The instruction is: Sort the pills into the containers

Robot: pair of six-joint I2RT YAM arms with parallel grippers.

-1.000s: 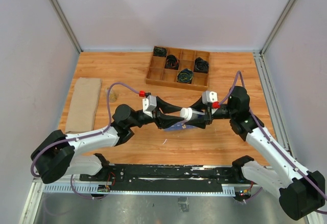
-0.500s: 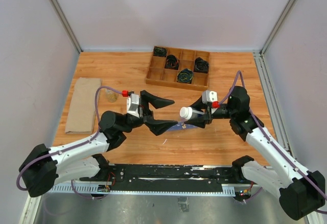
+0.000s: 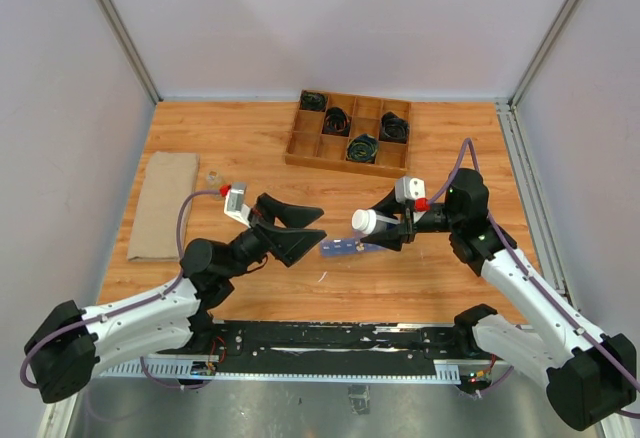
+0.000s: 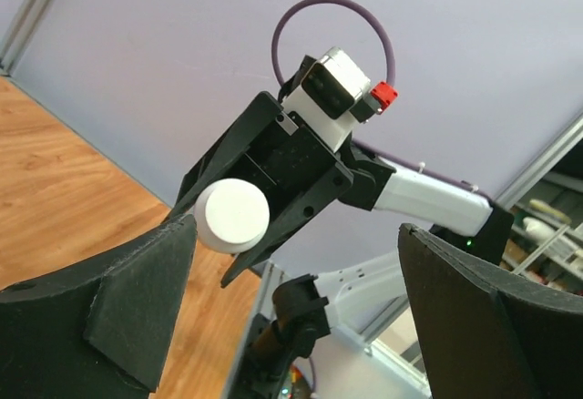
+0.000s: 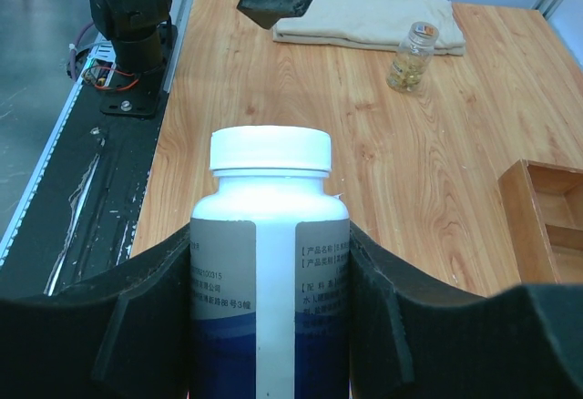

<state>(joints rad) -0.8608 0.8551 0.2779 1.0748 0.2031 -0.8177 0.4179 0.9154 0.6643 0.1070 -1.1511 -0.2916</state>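
Progress: early, by my read. No loose pills in view and nothing visibly sorted.

- Far left: folded tan cloth [image 3: 163, 205]. Just beside its top right corner stands a small glass vial [image 3: 213, 178]. The right wrist view shows yellowish contents, likely pills. It's capped, on the table, clear of both arms.
- left gripper [image 3: 318, 223]: fingers spread wide, holding nothing. It hovers above the table, aimed at the bottle cap.
- pill organizer [image 3: 343, 248]: the blue translucent strip lies flat on the table, low between the two grippers, with neither touching it. Can't tell whether any lids are open or anything is inside. Too small.
- white-capped bottle [image 3: 364, 222]: on its side in the air, cap toward the left arm, cap on.
- right gripper [image 3: 388, 226]: pads clamped on the bottle body, one each side.
- Back right: wooden divided tray [image 3: 300, 144] of black cables, not part of this job.

Left to do, as I judge it: uncap the bottle, get the pills out, fill the compartments. That's basically all of it.

Writing: the bottle label has small rows of Chinese print on white above a blue band. The first row looks like 产品名称. The rest is too small to read, and no brand is legible. No label shows on the vial.
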